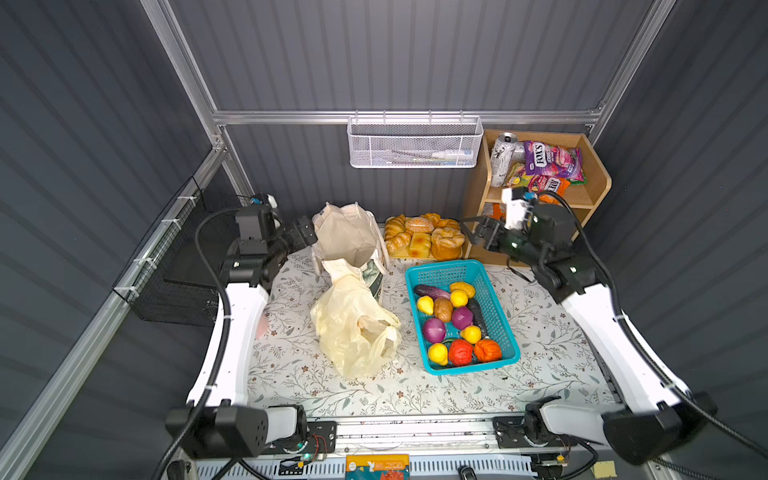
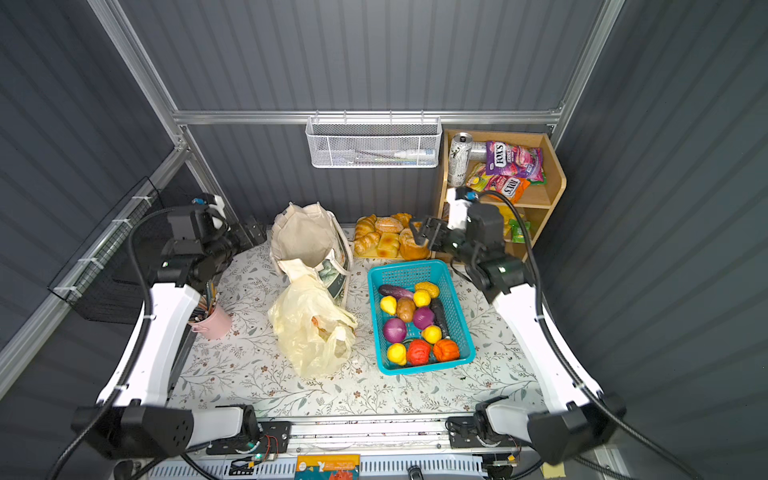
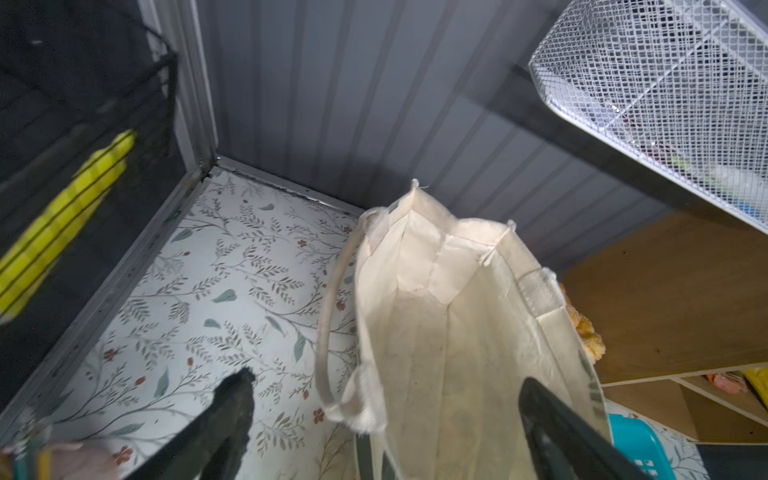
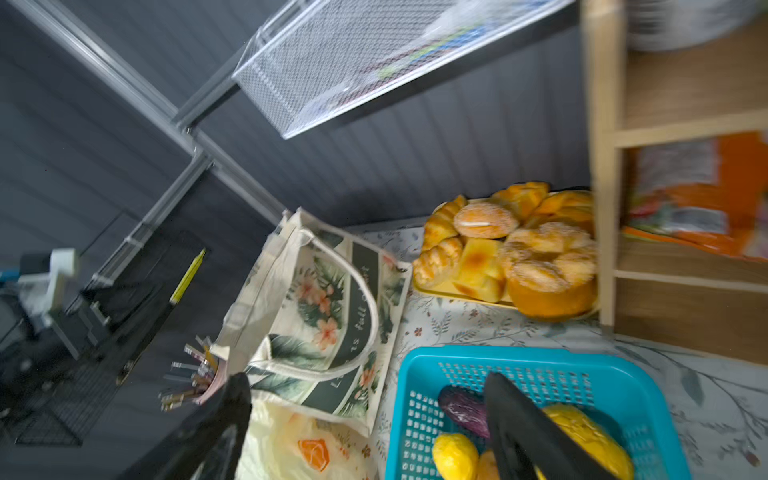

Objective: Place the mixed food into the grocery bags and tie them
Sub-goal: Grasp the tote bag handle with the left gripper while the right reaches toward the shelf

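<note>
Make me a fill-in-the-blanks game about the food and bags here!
The turquoise basket holds ____ purple onions.
The FOX'S candy packets sit on the wooden ____.
The canvas tote stands with its mouth ____.
Missing words: two, shelf, open.

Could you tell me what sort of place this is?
Probably a staged grocery-packing booth: grey panelled walls, a wooden shelf of snack packets, a turquoise basket of toy produce.
</note>
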You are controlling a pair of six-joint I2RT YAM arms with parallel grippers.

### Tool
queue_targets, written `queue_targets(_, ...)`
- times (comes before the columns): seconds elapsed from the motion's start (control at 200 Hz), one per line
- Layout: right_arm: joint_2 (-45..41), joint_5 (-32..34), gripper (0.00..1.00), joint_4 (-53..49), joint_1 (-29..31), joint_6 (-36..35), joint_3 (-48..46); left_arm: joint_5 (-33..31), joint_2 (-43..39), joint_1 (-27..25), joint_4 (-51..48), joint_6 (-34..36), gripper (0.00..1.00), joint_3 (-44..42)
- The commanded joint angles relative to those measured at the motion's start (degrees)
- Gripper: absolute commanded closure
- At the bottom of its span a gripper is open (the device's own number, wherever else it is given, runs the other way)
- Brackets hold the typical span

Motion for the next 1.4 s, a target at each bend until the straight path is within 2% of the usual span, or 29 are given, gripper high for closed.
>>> queue_targets(0.0,12.04,1.50,0.18,-15.11,4.96,-3.19,16.46,4.28,7.36,-0.11,-7.02,-0.76,0.00,6.52)
queue_targets(0.2,40.23,5.82,0.21,-33.29,11.60,-5.23,57.85,-0.99,17.26,-0.48,-9.76,1.78,0.00,11.86)
queue_targets(0.265,48.69,5.90,0.21,-37.58,12.58,-3.90,69.59,-2.42,19.30,-0.52,-9.90,2.47,0.00,12.10)
queue_targets(0.305,51.63,5.37,0.21,-37.88,12.85,-2.58,73.11,-3.88,20.41,-0.57,-10.23,3.17,0.00,12.43)
queue_targets(0.345,52.44,4.23,0.22,-35.88,13.00,-1.56,72.38,-4.71,21.27,-0.57,-10.25,3.72,0.00,12.52)
queue_targets(0.505,47.89,4.40,0.22,-24.01,15.12,-0.63,57.90,-4.07,23.20,-0.68,-8.80,5.04,0.01,11.97)
queue_targets(0.625,49.64,4.14,0.21,-23.61,16.47,-0.99,59.07,-2.59,24.28,-1.16,-8.31,5.84,0.10,11.69)
queue_targets(0.86,54.72,4.15,0.21,-20.89,18.16,0.66,61.22,-1.21,24.63,-2.58,-7.22,6.09,0.18,10.46)
queue_targets(1.086,57.85,4.35,0.29,-19.64,18.33,1.56,60.98,-0.20,24.66,-2.82,-6.77,6.71,0.33,9.67)
queue_targets(1.131,57.90,4.08,0.33,-19.68,18.36,1.37,60.72,0.18,24.90,-2.79,-6.99,7.15,0.37,9.85)
queue_targets(1.191,57.69,3.80,0.46,-20.23,18.38,0.79,60.52,0.79,24.95,-2.79,-7.13,7.70,0.50,9.90)
queue_targets(1.326,53.82,3.31,0.99,-21.96,18.27,-1.81,57.68,1.47,22.35,-2.77,-6.91,8.18,0.92,8.56)
queue_targets(1.361,51.64,3.42,1.00,-21.95,18.29,-2.45,55.59,1.56,21.22,-2.77,-6.79,8.23,1.00,7.92)
queue_targets(1.391,49.64,3.60,1.00,-21.79,18.25,-2.90,53.44,1.73,20.05,-2.77,-6.75,8.15,1.00,7.21)
